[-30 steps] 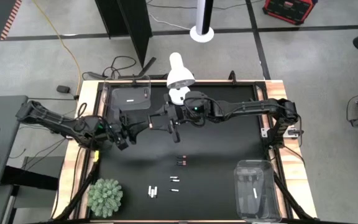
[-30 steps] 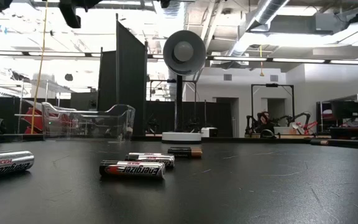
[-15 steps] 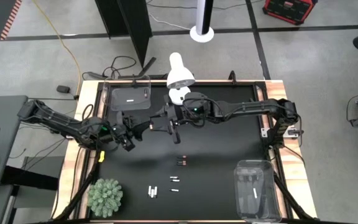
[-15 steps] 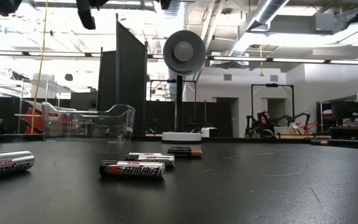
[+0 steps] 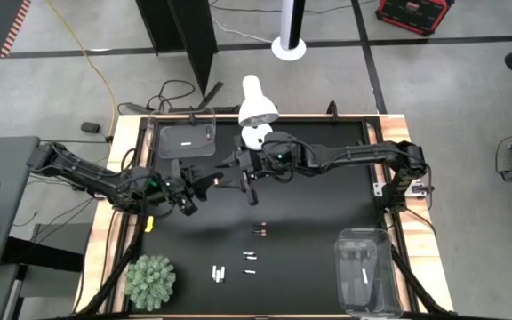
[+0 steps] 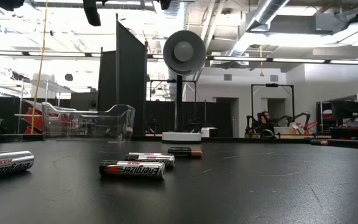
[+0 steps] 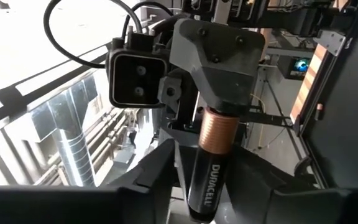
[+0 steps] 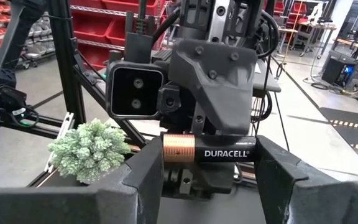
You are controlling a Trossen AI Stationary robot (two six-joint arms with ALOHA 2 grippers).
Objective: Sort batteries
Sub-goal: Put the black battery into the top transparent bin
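Batteries first: counting two silver batteries [image 6: 132, 169] with red marks and one dark copper-topped battery on the table [image 6: 260, 193] in the low view, lying on their sides near the middle, two close together and one a little behind. Counting about six white batteries [image 5: 219, 273] nearer the front edge from above, too small there for a sure count. Seeing silver batteries [image 6: 5, 163] at the edge of the low view, both cut off by the frame.

Counting two clear bins: the back bin [image 5: 185, 142] at the left rear corner, contents too dim to name, and the front bin [image 5: 363, 271] at the right front corner, holding what looks like one white battery. Counting one green plant [image 5: 151, 282] at the left front corner.

Reaching in from the right with the right gripper [image 8: 210, 154], well above the table, arm stretched long across the rear half. Pinching one battery [image 8: 219, 152] lengthwise, end to end, black body and copper band crosswise before its camera.

Meeting it from the left with the left gripper [image 7: 207, 168], arm bent low along the left edge and pointing straight at the other gripper, the two cameras facing each other. Framing that same held battery in the left wrist view, running away from the lens; not telling whether this gripper is pressing on it or only surrounding it.

Showing only dark arm parts at the top edge of the low view, both grippers cut off there.
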